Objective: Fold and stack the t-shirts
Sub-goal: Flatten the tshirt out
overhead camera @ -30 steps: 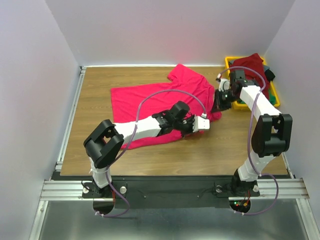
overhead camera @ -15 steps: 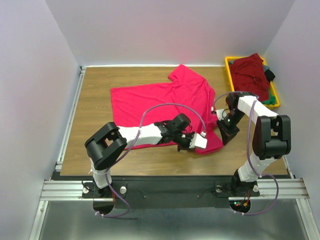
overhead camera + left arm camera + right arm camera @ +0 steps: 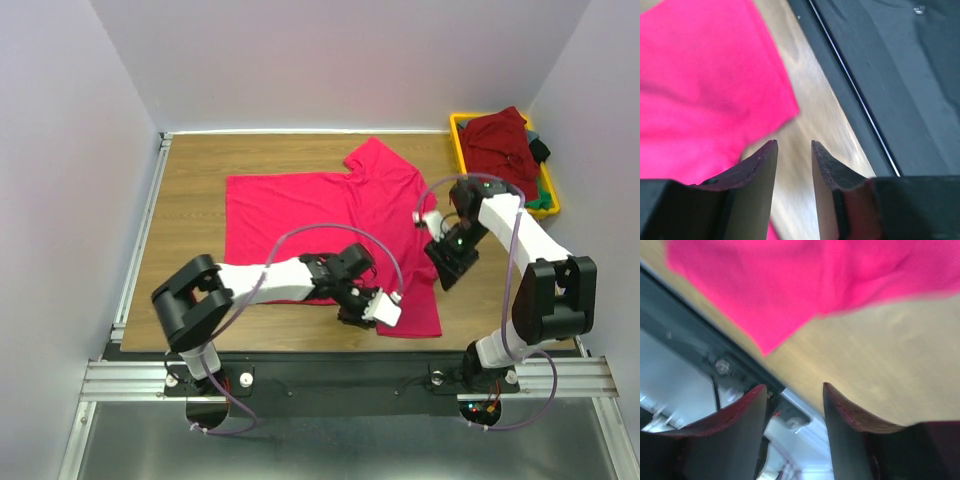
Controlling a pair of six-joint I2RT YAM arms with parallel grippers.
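Note:
A crimson t-shirt (image 3: pixel 320 215) lies spread on the wooden table (image 3: pixel 190 160), one sleeve toward the back and the other near the front edge. My left gripper (image 3: pixel 368 308) hovers over that near sleeve. In the left wrist view the gripper (image 3: pixel 794 146) is open with bare wood in its gap and the crimson cloth (image 3: pixel 700 75) just beside it. My right gripper (image 3: pixel 448 268) sits off the shirt's right edge. In its wrist view it (image 3: pixel 794 387) is open and empty, below the cloth (image 3: pixel 790 280). A maroon t-shirt (image 3: pixel 500 145) is heaped in the bin.
The yellow bin (image 3: pixel 548 200) stands at the back right corner, with green cloth (image 3: pixel 540 197) and dark cloth (image 3: pixel 540 150) under the maroon one. The table's black front rail (image 3: pixel 850 90) runs close to both grippers. White walls close in three sides.
Both grippers pulled the crimson shirt toward the front edge, then opened and let go of it. The shirt now lies flatter and reaches nearer the front.

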